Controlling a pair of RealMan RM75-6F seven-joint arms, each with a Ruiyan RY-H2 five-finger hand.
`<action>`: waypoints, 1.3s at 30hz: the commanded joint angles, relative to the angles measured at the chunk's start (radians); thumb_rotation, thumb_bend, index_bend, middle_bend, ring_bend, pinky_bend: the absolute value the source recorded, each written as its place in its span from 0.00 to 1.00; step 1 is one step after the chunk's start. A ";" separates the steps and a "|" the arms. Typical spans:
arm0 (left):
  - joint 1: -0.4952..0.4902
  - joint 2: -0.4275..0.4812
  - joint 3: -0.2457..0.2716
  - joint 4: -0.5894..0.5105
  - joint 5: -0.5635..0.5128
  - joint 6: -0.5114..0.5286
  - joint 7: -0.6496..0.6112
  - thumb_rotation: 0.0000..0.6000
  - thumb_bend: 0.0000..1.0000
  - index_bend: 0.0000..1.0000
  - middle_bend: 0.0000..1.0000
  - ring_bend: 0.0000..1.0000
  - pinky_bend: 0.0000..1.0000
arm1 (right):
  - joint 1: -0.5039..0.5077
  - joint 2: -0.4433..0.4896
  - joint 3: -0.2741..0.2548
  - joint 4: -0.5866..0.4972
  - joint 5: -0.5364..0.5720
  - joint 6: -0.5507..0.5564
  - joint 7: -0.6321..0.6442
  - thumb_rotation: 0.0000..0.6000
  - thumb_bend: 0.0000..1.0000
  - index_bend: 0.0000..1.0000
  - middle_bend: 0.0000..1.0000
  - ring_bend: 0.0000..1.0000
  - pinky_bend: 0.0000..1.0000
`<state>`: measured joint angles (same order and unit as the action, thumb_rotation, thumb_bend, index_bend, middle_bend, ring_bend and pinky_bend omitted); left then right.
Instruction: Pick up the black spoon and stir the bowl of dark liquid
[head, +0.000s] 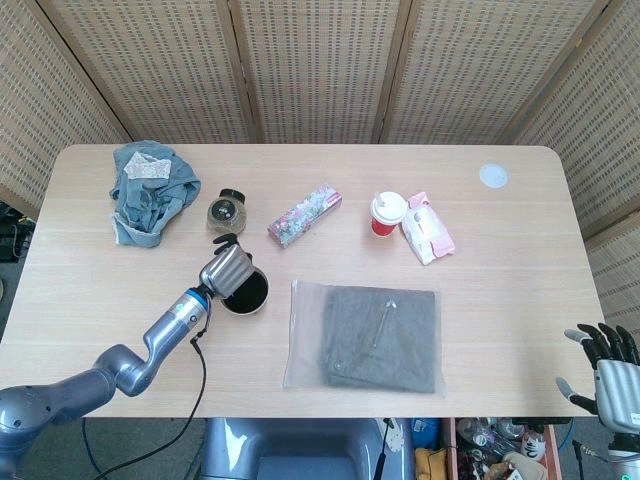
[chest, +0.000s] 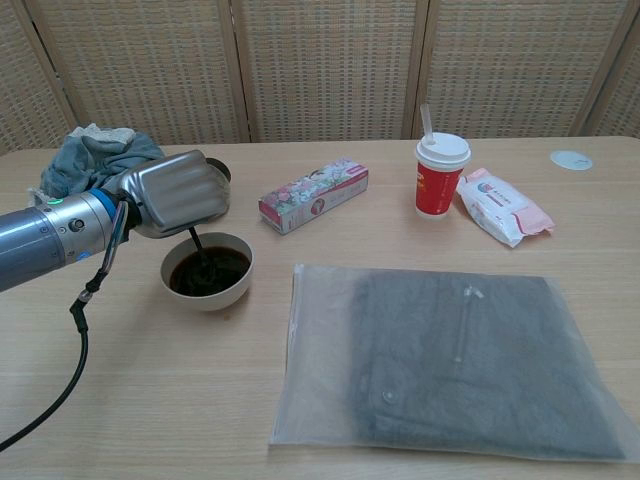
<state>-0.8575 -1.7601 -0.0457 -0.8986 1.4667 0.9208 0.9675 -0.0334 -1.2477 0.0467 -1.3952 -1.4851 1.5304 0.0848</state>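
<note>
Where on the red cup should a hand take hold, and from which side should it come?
Grip the red cup around its paper wall, below the white lid. Come from the open front or left: it stands upright, the straw blocks the top, and the wipes pack lies close on its right.

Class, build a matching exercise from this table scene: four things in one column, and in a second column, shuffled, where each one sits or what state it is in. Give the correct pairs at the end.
Column A
1. black spoon
2. red cup
3. blue-grey cloth
4. right hand

Column B
a. crumpled at the far left of the table
b. held by the left hand, tip in the bowl of dark liquid
c. off the table's near right corner, holding nothing
d. upright, beside the pink wipes pack

Pairs: 1-b, 2-d, 3-a, 4-c
</note>
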 joint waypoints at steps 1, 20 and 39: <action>0.009 0.010 0.004 -0.012 -0.004 0.002 -0.005 1.00 0.41 0.66 0.82 0.65 0.54 | 0.001 -0.001 -0.001 0.001 -0.002 0.000 0.001 1.00 0.34 0.29 0.30 0.15 0.12; 0.034 0.062 -0.051 -0.131 -0.104 0.015 0.011 1.00 0.41 0.20 0.82 0.65 0.54 | 0.003 0.000 0.002 -0.006 -0.004 0.003 -0.006 1.00 0.34 0.29 0.30 0.15 0.12; 0.277 0.302 -0.118 -0.536 -0.265 0.278 -0.285 1.00 0.40 0.03 0.41 0.30 0.54 | 0.043 0.001 0.008 -0.021 -0.033 -0.022 -0.019 1.00 0.34 0.29 0.29 0.15 0.12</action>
<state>-0.6246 -1.4910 -0.1573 -1.3905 1.2213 1.1583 0.7370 0.0075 -1.2469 0.0547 -1.4150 -1.5165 1.5098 0.0665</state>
